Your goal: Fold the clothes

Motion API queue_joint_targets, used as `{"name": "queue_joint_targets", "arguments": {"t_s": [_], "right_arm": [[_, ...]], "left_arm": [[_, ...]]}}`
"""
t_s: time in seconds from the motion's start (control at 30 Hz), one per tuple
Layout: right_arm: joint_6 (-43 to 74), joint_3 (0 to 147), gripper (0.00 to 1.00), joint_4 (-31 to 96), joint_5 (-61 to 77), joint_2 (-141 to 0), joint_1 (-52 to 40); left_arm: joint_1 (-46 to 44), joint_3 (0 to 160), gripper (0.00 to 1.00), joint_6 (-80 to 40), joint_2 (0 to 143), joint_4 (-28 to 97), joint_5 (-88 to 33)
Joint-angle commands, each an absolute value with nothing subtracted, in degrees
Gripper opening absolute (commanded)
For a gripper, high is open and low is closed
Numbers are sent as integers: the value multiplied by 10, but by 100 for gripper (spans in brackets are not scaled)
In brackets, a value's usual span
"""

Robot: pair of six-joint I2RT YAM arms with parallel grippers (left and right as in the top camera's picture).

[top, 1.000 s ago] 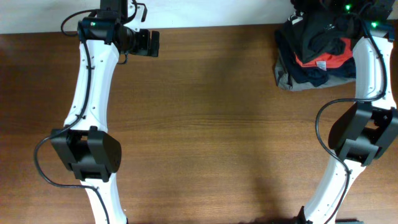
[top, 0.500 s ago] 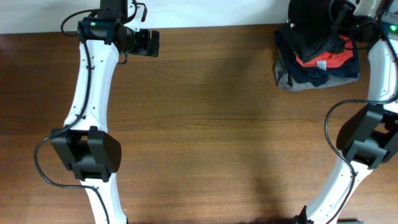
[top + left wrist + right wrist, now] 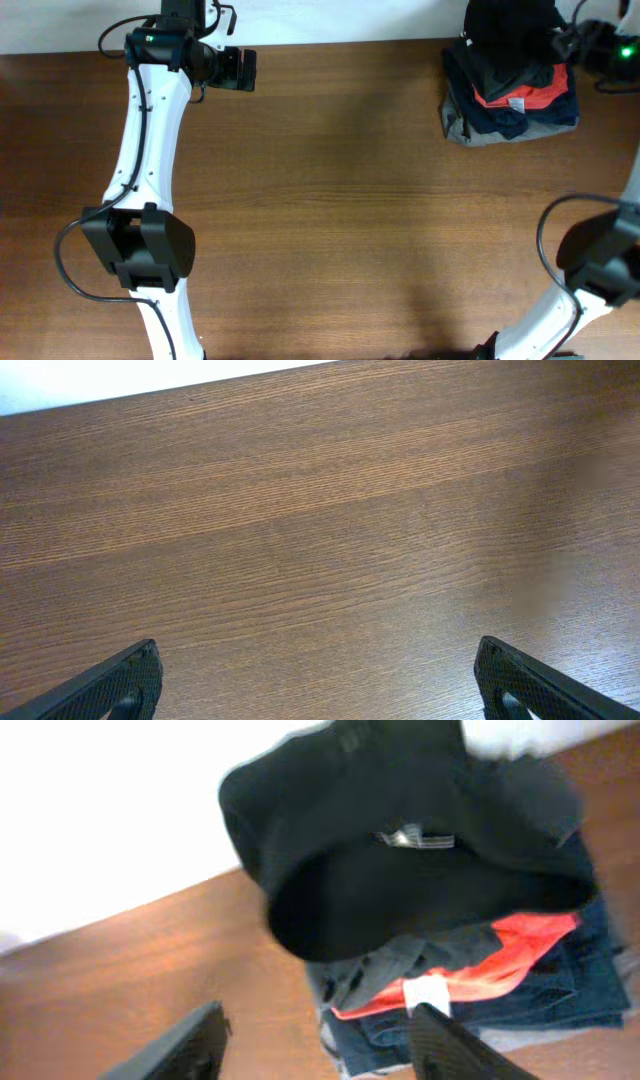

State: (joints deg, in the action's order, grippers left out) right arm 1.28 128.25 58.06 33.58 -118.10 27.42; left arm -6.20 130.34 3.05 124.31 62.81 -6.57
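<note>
- The black T-shirt point(image 3: 400, 880) lies as a crumpled mound on top of a heap of other garments point(image 3: 510, 110) at the far right corner of the counter point(image 3: 330, 200); nothing of it is spread flat yet
- The right gripper point(image 3: 320, 1040) hangs just short of the heap, its jaws parted and holding nothing
- The left gripper point(image 3: 320, 688) is well apart from the shirt at the far left, jaws wide open over bare wood
- The step in hand, as I judge it, is getting the shirt off the heap and onto open counter
- To do it well, the right jaws should close on black fabric only, best near the neck where the small pale label point(image 3: 415, 838) shows, so the shirt's layout is known once lifted
- A bite too low risks catching the red garment point(image 3: 500, 965) just beneath and dragging the heap along
- Lift high enough for the soft cloth to hang free, then carry it toward the middle of the counter
- The left jaws are best brought in to take the opposite shoulder, so the shirt can be laid flat rather than dropped in a bunch
</note>
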Motion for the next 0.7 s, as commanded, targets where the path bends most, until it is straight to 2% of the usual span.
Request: {"name": "queue_joint_targets", "arguments": {"t_s": [0.0, 0.03, 0.1, 0.23, 0.4, 0.67], "right_arm": [[-142, 1296, 88, 554, 335, -1136, 257], [-175, 1296, 95, 545, 320, -1136, 249], [-218, 1296, 100, 522, 251, -1146, 226], [-228, 1295, 99, 433, 173, -1183, 194], [-250, 1295, 99, 313, 170, -1245, 176], [-201, 1295, 99, 223, 171, -1331, 177]], "left_arm": [[-62, 1305, 99, 40, 1248, 628, -62], [-62, 1305, 99, 40, 1248, 626, -62], [-62, 1305, 99, 39, 1248, 624, -62], [-62, 1305, 99, 39, 1248, 622, -62], [-62, 1305, 99, 39, 1248, 623, -62], [-62, 1305, 99, 39, 1248, 618, -62]]}}
